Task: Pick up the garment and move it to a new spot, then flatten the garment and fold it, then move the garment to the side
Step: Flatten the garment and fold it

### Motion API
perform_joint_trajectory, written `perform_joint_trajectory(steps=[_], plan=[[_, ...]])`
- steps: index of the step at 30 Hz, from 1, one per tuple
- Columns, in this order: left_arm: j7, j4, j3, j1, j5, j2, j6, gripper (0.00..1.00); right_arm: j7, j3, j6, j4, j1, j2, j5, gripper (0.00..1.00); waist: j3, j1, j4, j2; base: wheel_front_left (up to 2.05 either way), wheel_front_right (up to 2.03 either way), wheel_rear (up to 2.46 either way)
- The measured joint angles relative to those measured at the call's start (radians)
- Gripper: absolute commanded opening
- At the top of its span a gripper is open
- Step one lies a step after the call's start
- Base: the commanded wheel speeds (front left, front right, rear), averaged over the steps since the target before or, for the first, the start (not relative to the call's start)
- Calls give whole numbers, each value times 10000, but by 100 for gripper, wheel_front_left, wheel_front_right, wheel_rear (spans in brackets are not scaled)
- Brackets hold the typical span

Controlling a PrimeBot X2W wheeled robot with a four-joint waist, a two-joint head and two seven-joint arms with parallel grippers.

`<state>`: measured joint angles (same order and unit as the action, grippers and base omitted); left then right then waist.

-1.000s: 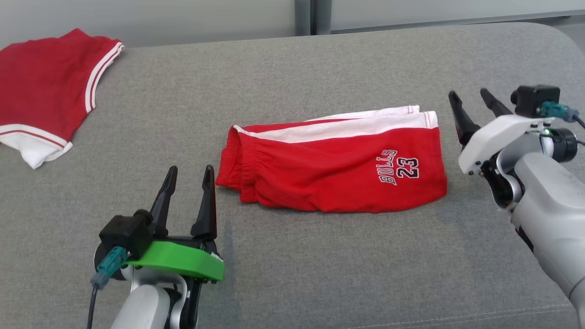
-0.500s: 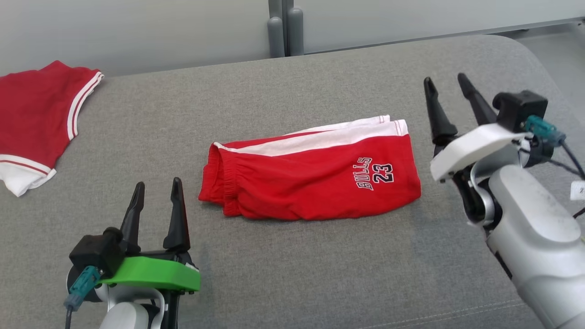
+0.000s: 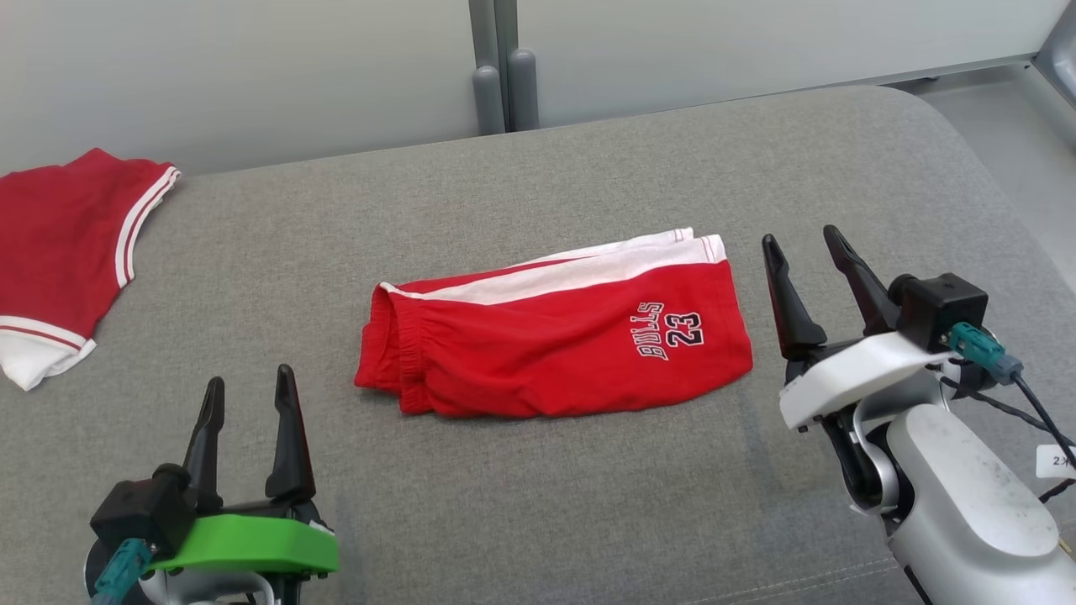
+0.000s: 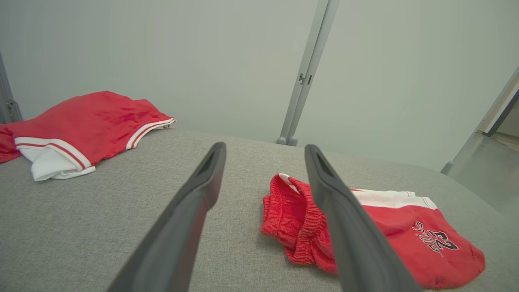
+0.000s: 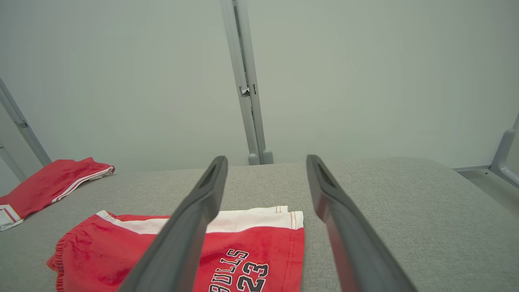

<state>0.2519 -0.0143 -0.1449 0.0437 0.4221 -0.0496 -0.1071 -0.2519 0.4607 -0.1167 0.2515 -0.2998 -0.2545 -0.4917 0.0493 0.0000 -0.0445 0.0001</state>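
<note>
On the cushion, centre: shorts (image 3: 555, 353), the task's garment, folded into a rough flat rectangle; they lie between the two grippers and neither touches them.
Shorts, fabric: matt red knit, softly creased along the near edge.
Shorts, waistband: gathered and ruffled elastic, at the end towards the robot's left.
Shorts, trim: broad white band along the far edge, with thin red stitch lines at the hem corner.
Shorts, print: "BULLS 23" in dark letters outlined in white, near the hem end on the robot's right.
Bearing surface: cushion (image 3: 538, 504), grey woven cloth with a fine fleck, a rounded far right corner and a stitched seam near the front edge.
Left gripper (image 3: 250, 376): at the lower left of the head view, apart from the waistband end; two long dark tapering fingers spread wide, with nothing between them.
Left mount: green bracket (image 3: 244, 544), smooth moulded plastic, carrying a black camera block with a teal plug.
Right gripper (image 3: 799, 235): near the hem end and clear of the cloth; fingers wide apart, holding nothing.
Right mount: white bracket (image 3: 849, 370), smooth plastic, on a pale grey forearm.
Far left of cushion: second garment (image 3: 59, 244), red with white bands and red stripes, lying loosely, well apart from the shorts.
Backdrop: wall panels (image 3: 252, 76), plain pale grey-green, joined at a grey metal post (image 3: 496, 67).
</note>
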Motion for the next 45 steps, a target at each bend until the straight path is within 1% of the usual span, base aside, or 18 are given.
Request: perform_joint_trajectory(steps=[3,5,10,22,28,32,36,39,44,45], plan=[[0,-56,163,174,-8,-2,-4,100,2,-161,-15,-253,339,19,115,100,-26,0,10,-1,0,0,0],[0,-86,178,341,-115,2,-48,100,0,-261,-69,-383,572,40,205,100,-41,0,26,0,0,0,0],[0,-205,205,576,-224,2,-82,100,0,-422,-71,-606,1051,59,439,100,-70,0,102,0,0,0,0],[0,-284,199,809,-295,6,-90,100,0,-756,-73,-809,1713,291,686,100,-41,0,234,0,0,0,0],[0,-334,29,808,-309,12,-92,100,0,-1131,-82,-784,1703,-12,788,100,96,0,360,0,0,0,0],[0,-343,-50,806,-332,12,-92,100,0,-1285,-82,-790,1688,-4,796,100,198,0,495,0,0,0,0],[0,-418,-81,795,-493,12,-92,100,0,-1352,-82,-533,1594,0,752,100,327,0,591,0,0,0,0],[0,-512,-180,773,-589,12,-92,100,90,-1490,-67,-92,1383,-6,474,100,433,1,650,0,0,0,0],[0,-568,-477,584,-658,12,-88,100,800,-1509,199,884,780,-408,399,100,628,0,829,0,0,0,0],[0,-568,-477,584,-658,12,-88,100,800,-1509,199,884,780,-408,399,100,628,0,829,0,0,0,0]])
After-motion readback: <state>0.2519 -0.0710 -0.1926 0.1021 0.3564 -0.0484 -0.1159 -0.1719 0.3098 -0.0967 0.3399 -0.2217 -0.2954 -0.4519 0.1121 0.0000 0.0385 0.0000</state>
